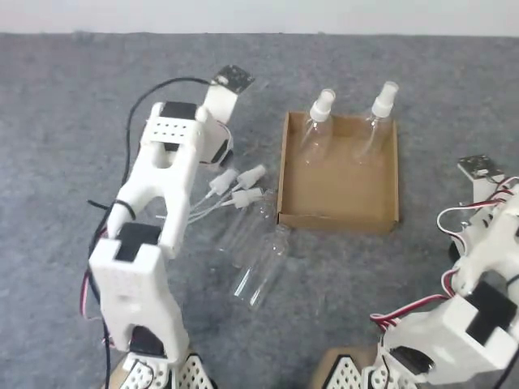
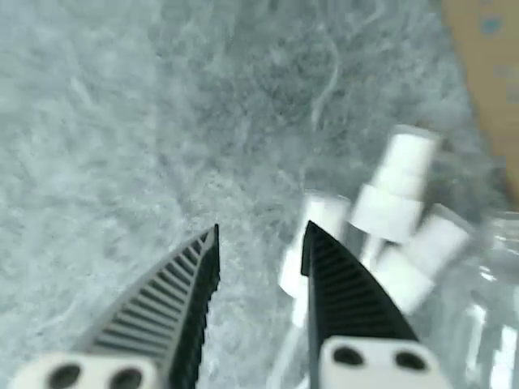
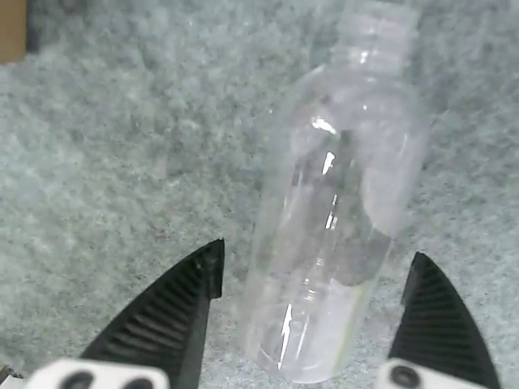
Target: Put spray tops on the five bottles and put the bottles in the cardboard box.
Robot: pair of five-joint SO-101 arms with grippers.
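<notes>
Two capped bottles [image 1: 318, 126] are in the cardboard box [image 1: 337, 217]. Step in hand, as judged: fetching a spray top [image 2: 323, 217] from the cluster left of the box. The left gripper [image 2: 261, 239] has its fingers part-open and empty, with the top just outside one finger; the next move calls for shifting across to straddle it. The right gripper [image 3: 318, 255] has its fingers wide open and empty, either side of an uncapped bottle [image 3: 340, 186] lying on the table.

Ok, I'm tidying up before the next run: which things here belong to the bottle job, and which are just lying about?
Job:
- brown cardboard box
- two clear plastic bottles with white spray tops, standing in the box
- clear uncapped bottles lying on the table
- loose white spray tops beside them

Not part of it:
- grey fuzzy table cover
</notes>
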